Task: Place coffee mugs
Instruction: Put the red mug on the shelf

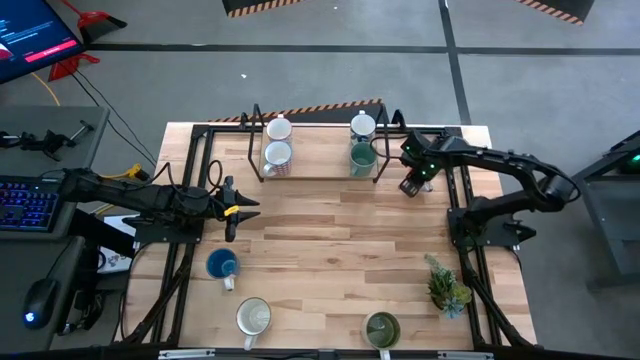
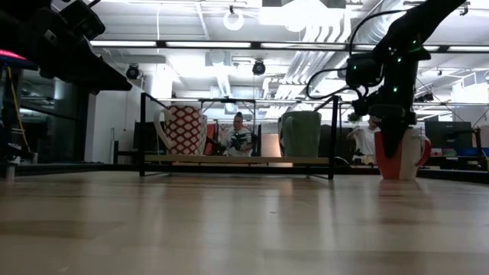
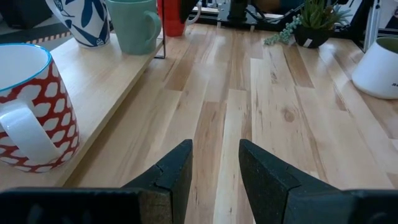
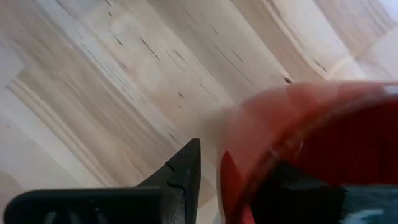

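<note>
A red mug stands upright right of the wooden rack, and my right gripper comes down on it from above, not yet shut on its rim. The rack holds a white mug, a red-patterned mug, a white-and-blue mug and a teal green mug, all resting on their bases. My left gripper hovers open at the table's left with nothing between its fingers. A blue mug, a cream mug and an olive green mug stand near the front edge. My right gripper has the red mug's wall at the rim between its fingers, one finger outside and the other inside the mug. The fingers point almost straight down. The mug is upright, its base at or just above the tabletop; which, I cannot tell.
A small spiky potted plant stands near the right front. Black frame rails run along both sides of the table. Bare wood lies between the rack and the front mugs. People show in the room beyond the table.
</note>
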Robot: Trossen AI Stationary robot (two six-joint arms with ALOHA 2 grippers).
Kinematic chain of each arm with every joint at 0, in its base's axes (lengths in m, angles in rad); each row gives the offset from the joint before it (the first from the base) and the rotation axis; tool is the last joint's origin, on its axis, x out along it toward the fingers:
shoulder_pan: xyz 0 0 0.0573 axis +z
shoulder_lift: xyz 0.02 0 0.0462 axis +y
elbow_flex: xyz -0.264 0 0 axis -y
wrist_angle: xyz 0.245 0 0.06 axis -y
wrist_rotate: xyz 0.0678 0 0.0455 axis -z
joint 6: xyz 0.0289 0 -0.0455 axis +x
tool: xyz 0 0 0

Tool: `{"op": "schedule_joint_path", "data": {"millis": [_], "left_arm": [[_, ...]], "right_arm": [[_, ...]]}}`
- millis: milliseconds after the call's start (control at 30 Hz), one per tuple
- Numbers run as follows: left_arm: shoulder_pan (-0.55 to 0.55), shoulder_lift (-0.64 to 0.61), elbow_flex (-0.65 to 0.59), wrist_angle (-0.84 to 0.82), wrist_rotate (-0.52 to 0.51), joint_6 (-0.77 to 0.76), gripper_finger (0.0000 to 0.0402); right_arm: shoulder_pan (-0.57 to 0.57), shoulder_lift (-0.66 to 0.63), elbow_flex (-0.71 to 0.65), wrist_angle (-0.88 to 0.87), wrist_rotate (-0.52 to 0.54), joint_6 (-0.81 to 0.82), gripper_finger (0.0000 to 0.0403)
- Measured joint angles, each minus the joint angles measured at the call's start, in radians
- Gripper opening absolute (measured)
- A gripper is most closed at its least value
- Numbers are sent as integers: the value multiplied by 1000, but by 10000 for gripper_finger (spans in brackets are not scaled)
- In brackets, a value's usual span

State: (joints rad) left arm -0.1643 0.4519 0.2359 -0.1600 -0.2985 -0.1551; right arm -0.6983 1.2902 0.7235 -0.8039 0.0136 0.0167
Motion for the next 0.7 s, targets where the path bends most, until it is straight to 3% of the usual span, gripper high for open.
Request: {"op": "schedule_joint_path", "data": {"millis": [167,333,500,700], "left_arm": [[0,0,0,0,0,0,122],[0,0,0,0,0,0,122],[0,0,0,0,0,0,122],[0,0,0,-2,0,2,122]], "right_arm": [[0,45,0,32,-4,-14,79],[0,48,1,36,-2,-29,13],[0,29,24,-32,15,-16,11],[20,-41,163,-186,75,9,11]]}}
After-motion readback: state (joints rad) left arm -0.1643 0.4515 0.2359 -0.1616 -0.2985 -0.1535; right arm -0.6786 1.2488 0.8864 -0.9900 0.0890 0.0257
